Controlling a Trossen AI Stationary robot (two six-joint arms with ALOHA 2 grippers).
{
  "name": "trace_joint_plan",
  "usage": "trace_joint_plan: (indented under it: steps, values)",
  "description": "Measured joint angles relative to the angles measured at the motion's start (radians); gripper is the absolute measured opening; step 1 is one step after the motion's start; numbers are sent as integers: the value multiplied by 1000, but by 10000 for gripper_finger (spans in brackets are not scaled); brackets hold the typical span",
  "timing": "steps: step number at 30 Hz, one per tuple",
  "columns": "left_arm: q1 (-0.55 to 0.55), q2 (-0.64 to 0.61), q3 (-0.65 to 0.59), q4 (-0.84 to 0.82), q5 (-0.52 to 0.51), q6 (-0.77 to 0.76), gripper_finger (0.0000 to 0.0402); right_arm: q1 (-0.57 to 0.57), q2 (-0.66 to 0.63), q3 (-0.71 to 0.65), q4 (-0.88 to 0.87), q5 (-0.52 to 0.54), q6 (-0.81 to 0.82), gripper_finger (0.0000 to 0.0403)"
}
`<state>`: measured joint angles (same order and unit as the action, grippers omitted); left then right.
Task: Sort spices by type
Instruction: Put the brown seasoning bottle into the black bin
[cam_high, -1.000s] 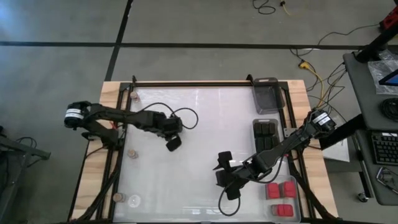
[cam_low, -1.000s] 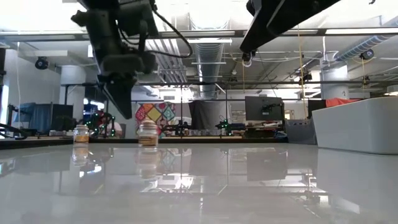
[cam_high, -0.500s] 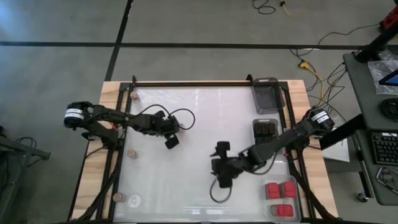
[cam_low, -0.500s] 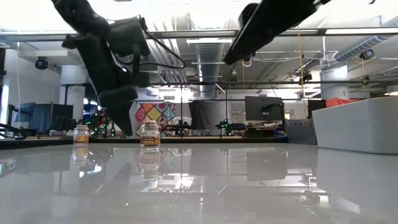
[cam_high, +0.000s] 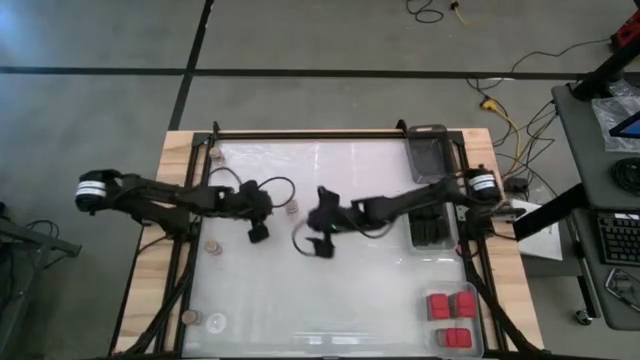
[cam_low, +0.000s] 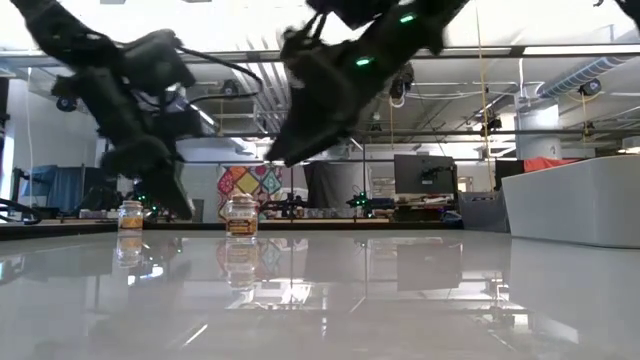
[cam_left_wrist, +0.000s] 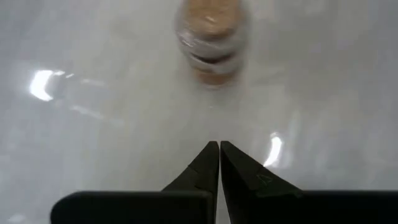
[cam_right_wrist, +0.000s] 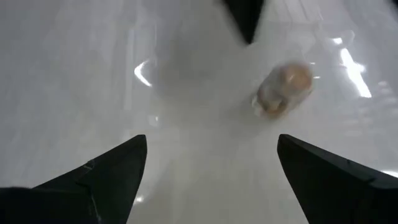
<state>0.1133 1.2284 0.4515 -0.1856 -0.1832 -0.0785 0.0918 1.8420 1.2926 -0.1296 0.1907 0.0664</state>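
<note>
A small round jar with a brownish top (cam_high: 292, 208) stands upright on the white table between my two grippers; it also shows in the left wrist view (cam_left_wrist: 211, 34) and the right wrist view (cam_right_wrist: 283, 87). My left gripper (cam_high: 257, 234) (cam_left_wrist: 219, 145) is shut and empty, a little left of and nearer than the jar. My right gripper (cam_high: 313, 220) (cam_right_wrist: 211, 140) is open just right of the jar, pointing at it without touching. Red blocks (cam_high: 450, 305) and black blocks (cam_high: 430, 228) lie in clear trays at the right.
More jars stand along the table's left side (cam_high: 213, 246) (cam_high: 190, 317) (cam_high: 216, 155); one shows in the low view (cam_low: 130, 215) (cam_low: 238, 215). An empty clear tray (cam_high: 428, 150) sits at the far right corner. A metal frame (cam_high: 300, 135) rims the table.
My right gripper has swung from the near right part of the table toward the far left, up to the jar in the middle. My left gripper has drawn back toward the table's left edge, sunk lower and rolled, staying shut.
</note>
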Motion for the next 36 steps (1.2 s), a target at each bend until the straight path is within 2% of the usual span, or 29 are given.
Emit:
trace_joint_plan:
  steps: [5, 8, 15, 19, 26, 36]
  values:
    - [-1, -111, -110, 108, 135, -37, 0, -83, 109, 161, -11, -86, -16, 353]
    - [-3, -128, -161, 197, 217, -64, 0, -118, 186, 300, -130, -95, -62, 353]
    - [-7, -121, -231, 265, 226, -122, 0, -162, 348, 592, -363, -93, -133, 352]
    - [-20, -112, -264, 323, 225, -148, 0, -175, 400, 707, -396, -96, -164, 352]
    - [-32, -94, -332, 474, 225, -148, 0, -201, 459, 758, -452, -159, -133, 352]
    - [-32, -75, -355, 519, 168, -127, 0, -208, 468, 758, -481, -166, -142, 352]
